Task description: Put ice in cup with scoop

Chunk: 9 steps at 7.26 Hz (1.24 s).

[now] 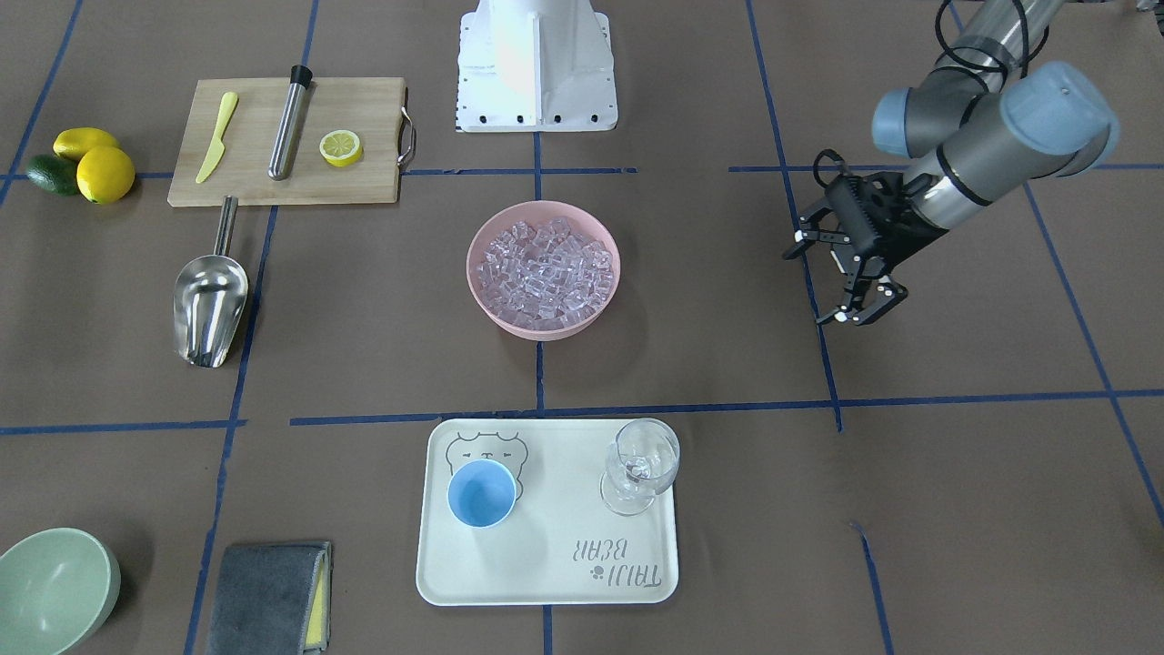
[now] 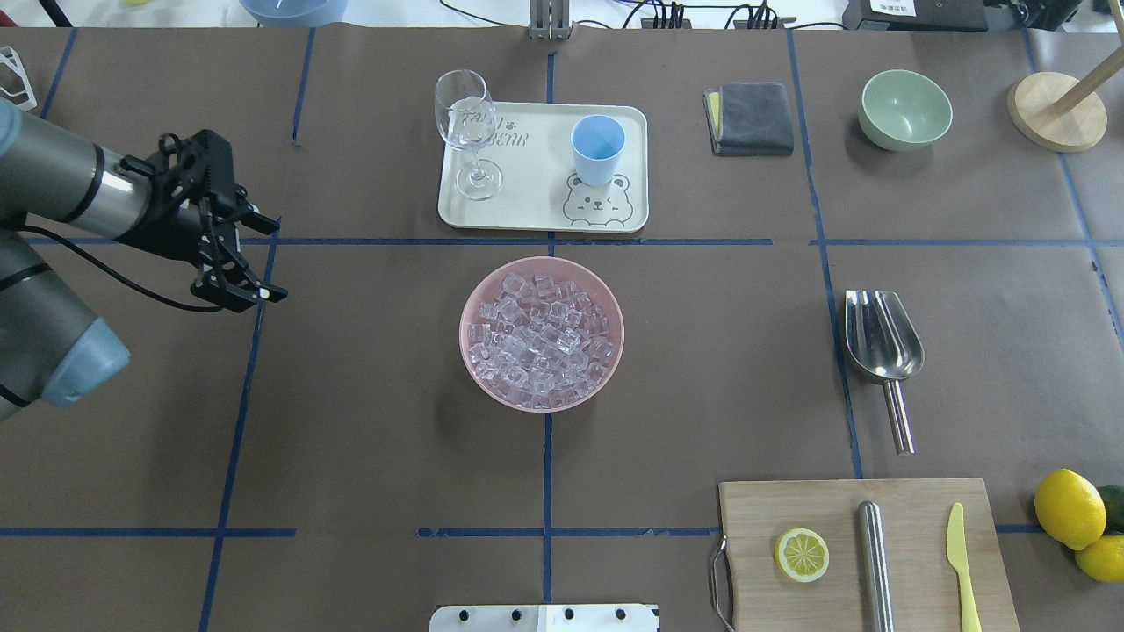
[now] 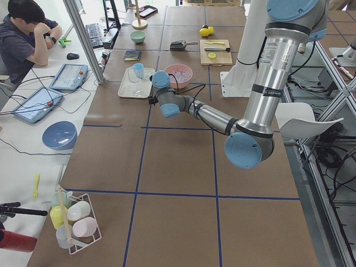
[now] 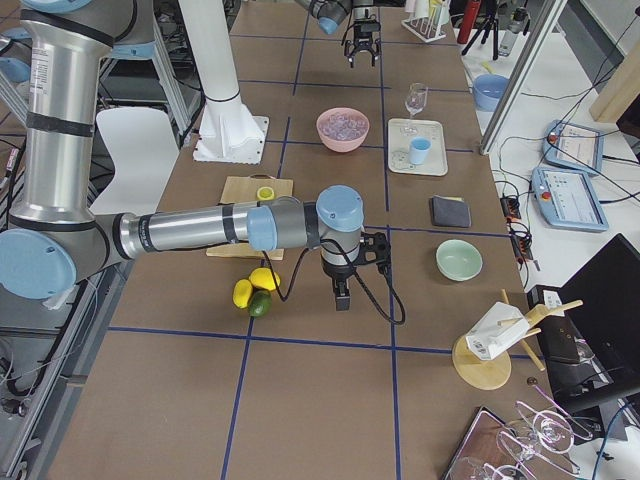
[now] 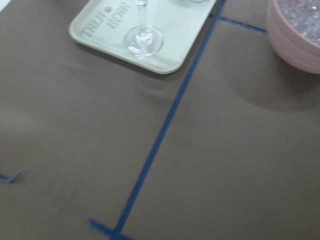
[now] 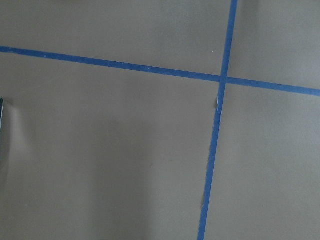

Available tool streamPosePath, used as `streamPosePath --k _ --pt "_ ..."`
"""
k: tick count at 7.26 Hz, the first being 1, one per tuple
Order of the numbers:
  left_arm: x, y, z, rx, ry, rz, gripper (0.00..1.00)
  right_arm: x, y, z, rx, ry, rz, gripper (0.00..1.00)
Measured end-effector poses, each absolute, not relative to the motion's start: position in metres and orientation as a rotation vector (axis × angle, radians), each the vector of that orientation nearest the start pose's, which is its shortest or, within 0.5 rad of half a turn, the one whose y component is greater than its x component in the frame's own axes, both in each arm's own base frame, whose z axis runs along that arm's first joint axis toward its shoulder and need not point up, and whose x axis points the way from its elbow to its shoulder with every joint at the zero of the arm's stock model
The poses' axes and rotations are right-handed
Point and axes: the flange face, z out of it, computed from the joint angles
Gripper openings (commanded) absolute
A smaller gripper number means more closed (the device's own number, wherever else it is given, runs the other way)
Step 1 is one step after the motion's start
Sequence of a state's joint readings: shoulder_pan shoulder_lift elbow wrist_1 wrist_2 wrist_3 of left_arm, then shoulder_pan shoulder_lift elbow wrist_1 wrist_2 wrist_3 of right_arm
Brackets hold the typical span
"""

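1. My left claw [image 2: 274, 261] hovers over the table [image 2: 351, 421] on its left side. Its fingers are spread wide and it grips nothing.
2. I see my right claw [image 4: 342, 296] only from the side camera. It points down near the lemons [image 2: 1069, 507], and it is wide open. Its wrist camera gives me only brown paper and blue tape.
3. The ice [image 2: 540, 338], small clear glassy cubes, is heaped in a round pink bowl [image 2: 463, 329] at mid-table. That bowl sits between my left claw and the scoop [image 2: 882, 338].
4. The scoop lies flat on the paper, right of the bowl and well apart from it. It is shiny steel with a rounded trough. Its thin tubular handle points at the wooden board [image 2: 913, 562].
5. The cup [image 2: 597, 149], smooth and light blue, stands upright on a cream tray [image 2: 527, 206] beyond the bowl, touching the printed bear. A clear stemmed glass [image 2: 465, 123] stands at the tray's other end, apart from the cup.
6. The board carries a lemon slice [image 2: 801, 554], a steel cylinder [image 2: 874, 566] and a yellow knife [image 2: 961, 562].
7. Right of the tray lie a folded grey cloth [image 2: 751, 117] and a pale green bowl [image 2: 906, 108].
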State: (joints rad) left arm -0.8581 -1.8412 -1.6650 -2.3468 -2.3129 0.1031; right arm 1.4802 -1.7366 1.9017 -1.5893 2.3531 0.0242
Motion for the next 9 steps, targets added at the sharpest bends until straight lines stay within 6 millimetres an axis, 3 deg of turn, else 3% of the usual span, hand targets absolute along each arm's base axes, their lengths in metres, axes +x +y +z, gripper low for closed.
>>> streamPosePath --k 3,5,7,9 --pt "0.438 -0.447 0.36 1.024 1.059 1.238 1.0 0.008 -0.431 0.567 0.089 -0.789 -0.148 1.0" --pt "0.49 -0.433 0.351 1.068 1.063 1.256 1.0 -0.009 -0.429 0.545 0.077 -0.797 -0.112 1.0" --pt "0.509 -0.432 0.343 1.088 1.079 1.251 1.0 -0.035 -0.426 0.519 0.067 -0.815 -0.063 1.0" --pt "0.514 -0.435 0.339 1.098 1.087 1.243 1.0 -0.069 -0.415 0.504 0.06 -0.848 0.008 1.0"
